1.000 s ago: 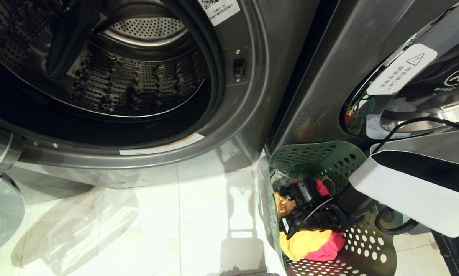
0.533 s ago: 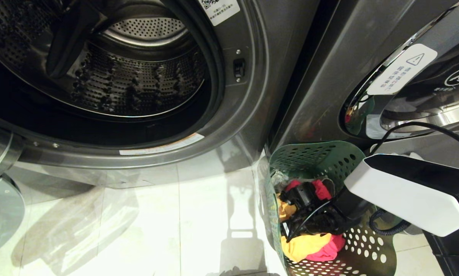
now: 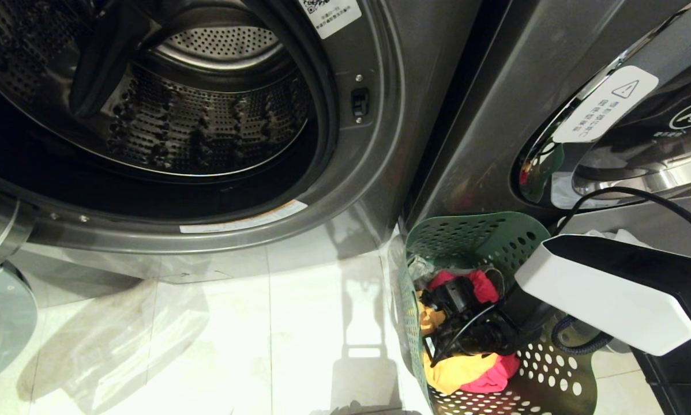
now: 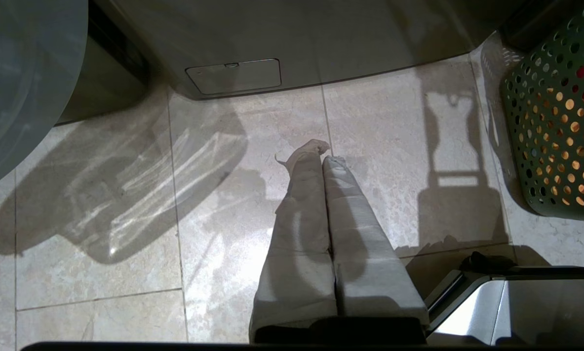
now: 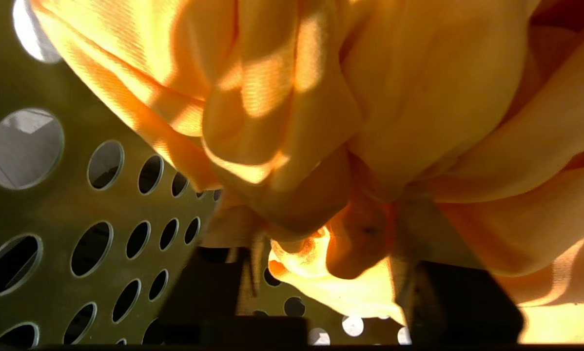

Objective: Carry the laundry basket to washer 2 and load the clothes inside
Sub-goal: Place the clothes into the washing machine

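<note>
- My right arm has come a little lower into the green laundry basket (image 3: 484,236) during the last moment; in the head view its white housing sits slightly deeper over the rim than it did a second ago, while the washer and the floor have not shifted at all.
- In that earlier head view more of the yellow cloth was free beside the gripper; now the black wrist covers a bigger part of it, and more of the pink garment (image 3: 481,285) shows behind it.
- I read this as the start of the grasp: the basket already stands on the floor just beside the washer, so the carrying part looks done and the loading is what remains.
- My right gripper (image 5: 321,243) is closing on the yellow garment (image 5: 282,97). In the right wrist view a bunch of the yellow cloth is between the two fingers (image 5: 243,253), and they stand about half spread, pinching the fold.
- I cannot tell yet if the pinch is firm enough to lift the cloth; the fabric is loose and could slip out.
- The perforated basket wall is very near to one finger, so I judge that I must rise straight up and not drag along it.
- The washer drum (image 3: 195,115) is open at the left of the basket, and I see no clothes inside it.
- My left gripper (image 4: 328,158) is parked above the tiled floor (image 4: 102,292), its wrapped fingers pressed together, holding nothing.
</note>
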### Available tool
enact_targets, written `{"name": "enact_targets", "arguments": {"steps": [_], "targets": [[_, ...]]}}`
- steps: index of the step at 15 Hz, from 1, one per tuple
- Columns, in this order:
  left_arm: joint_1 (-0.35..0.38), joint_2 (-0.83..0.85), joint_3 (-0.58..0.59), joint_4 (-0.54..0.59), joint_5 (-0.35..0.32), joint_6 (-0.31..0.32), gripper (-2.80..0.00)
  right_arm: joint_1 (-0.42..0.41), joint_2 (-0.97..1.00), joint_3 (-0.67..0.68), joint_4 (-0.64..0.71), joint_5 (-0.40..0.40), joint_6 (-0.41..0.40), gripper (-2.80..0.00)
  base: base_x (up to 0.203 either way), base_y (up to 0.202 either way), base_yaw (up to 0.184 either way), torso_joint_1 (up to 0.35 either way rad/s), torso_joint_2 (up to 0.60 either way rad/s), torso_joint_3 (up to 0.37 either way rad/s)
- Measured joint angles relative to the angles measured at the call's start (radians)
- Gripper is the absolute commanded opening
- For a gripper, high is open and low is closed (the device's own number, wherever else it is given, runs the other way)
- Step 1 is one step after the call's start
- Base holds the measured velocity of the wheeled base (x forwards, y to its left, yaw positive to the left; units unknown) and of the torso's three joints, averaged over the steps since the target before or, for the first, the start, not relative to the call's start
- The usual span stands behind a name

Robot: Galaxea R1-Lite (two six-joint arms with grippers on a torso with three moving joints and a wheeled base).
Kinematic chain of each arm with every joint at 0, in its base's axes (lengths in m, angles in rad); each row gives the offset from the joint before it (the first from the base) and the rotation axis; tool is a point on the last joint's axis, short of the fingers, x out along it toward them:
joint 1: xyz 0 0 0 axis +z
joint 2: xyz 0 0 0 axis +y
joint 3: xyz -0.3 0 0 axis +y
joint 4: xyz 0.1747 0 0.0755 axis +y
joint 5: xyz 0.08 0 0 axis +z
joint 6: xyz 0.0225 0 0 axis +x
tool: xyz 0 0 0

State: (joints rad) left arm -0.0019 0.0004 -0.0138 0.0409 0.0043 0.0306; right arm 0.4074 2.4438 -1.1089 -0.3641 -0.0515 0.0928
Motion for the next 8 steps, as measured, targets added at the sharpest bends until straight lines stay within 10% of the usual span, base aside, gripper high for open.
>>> {"name": "enact_targets", "arguments": {"steps": [8], "targets": [[0.000,0.000,0.000,0.000,0.000,0.000,-2.80,0.003,-0.156,0.036,0.124,0.012,0.027,-2.80,0.000,0.000,0.000,0.000,0.00,0.000]]}}
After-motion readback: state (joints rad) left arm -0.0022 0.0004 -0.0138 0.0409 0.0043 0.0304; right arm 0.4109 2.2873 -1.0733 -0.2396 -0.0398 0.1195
